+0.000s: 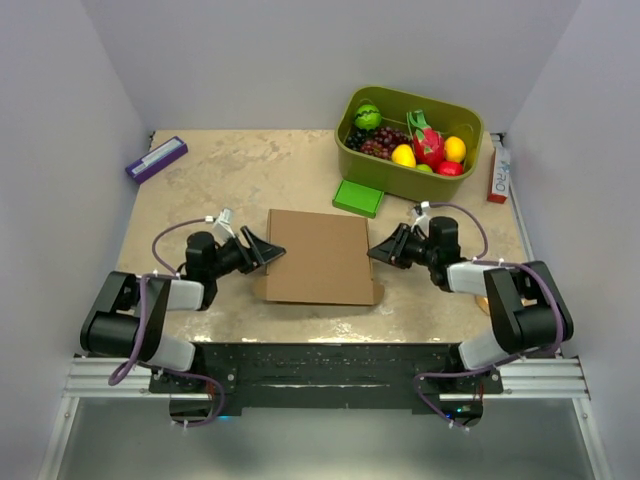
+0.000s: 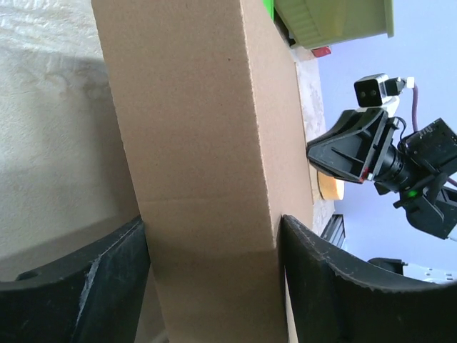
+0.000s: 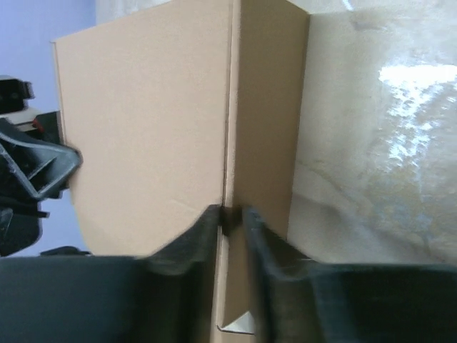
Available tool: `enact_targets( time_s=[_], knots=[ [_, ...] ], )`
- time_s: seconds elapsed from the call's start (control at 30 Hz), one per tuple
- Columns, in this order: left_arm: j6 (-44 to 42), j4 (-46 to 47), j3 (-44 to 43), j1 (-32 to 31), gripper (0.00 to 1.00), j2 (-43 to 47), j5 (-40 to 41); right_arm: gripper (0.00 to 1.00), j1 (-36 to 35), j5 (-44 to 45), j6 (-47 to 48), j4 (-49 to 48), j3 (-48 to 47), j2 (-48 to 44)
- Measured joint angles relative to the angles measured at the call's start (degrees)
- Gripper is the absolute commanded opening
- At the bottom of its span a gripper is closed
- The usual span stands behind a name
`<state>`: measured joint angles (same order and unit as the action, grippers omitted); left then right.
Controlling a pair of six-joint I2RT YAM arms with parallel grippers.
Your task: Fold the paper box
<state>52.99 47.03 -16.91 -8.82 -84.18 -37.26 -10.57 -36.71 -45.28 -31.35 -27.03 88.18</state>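
Observation:
The paper box [image 1: 320, 257] is a plain brown cardboard box lying closed and flat in the middle of the table. My left gripper [image 1: 270, 249] grips its left end. In the left wrist view the gripper [image 2: 213, 239] has the box's side wall [image 2: 193, 143] filling the space between its wide-set fingers, and both fingers touch it. My right gripper [image 1: 383, 249] is at the box's right end. In the right wrist view the gripper [image 3: 230, 214] is nearly closed, pinching a thin cardboard edge at the seam [image 3: 230, 107] between lid and wall.
An olive-green fruit bin [image 1: 400, 180] stands at the back right, with a small flat green box [image 1: 358, 197] in front of it. A purple box [image 1: 156, 158] lies at the back left. A red and white carton [image 1: 497, 172] lies by the right wall.

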Motion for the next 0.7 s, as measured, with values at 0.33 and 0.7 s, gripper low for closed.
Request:
enact_targets(
  time_s=[0.33, 0.7],
  knots=[
    [1.9, -3.2, -2.3, -0.7, 0.42, 0.6, -3.1, 0.91, -10.1, 17.2, 14.1, 25.5, -7.0, -18.9],
    [2.6, -12.5, -7.0, 3.4, 0.39, 0.7, -10.3, 0.94, -48.2, 48.2, 33.2, 30.2, -17.0, -26.5]
  ],
)
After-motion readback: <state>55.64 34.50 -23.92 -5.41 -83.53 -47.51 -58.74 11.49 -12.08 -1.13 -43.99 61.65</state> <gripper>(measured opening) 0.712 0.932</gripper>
